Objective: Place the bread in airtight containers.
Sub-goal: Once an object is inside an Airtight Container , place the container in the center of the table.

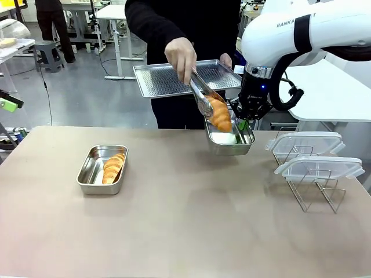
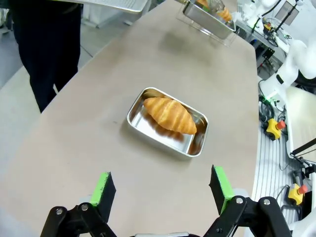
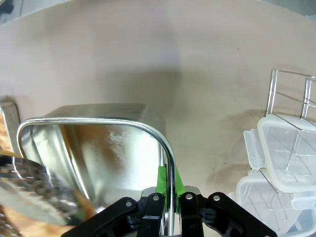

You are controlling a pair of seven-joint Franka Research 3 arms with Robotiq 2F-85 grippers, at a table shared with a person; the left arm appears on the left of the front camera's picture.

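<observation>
- Beige surface carries a steel pan on the robot's left, one croissant lying inside it.
- Left pincer hangs released near that pan.
- Right pincer is clenched on the rim of a second pan at the far side.
- A person's hand holds tongs gripping a second croissant over it.
- Two clear lids rest on a wire rack.

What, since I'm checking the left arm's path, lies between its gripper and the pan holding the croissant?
Nothing: in the left wrist view only bare table separates the open left gripper from the pan with the croissant.
</observation>
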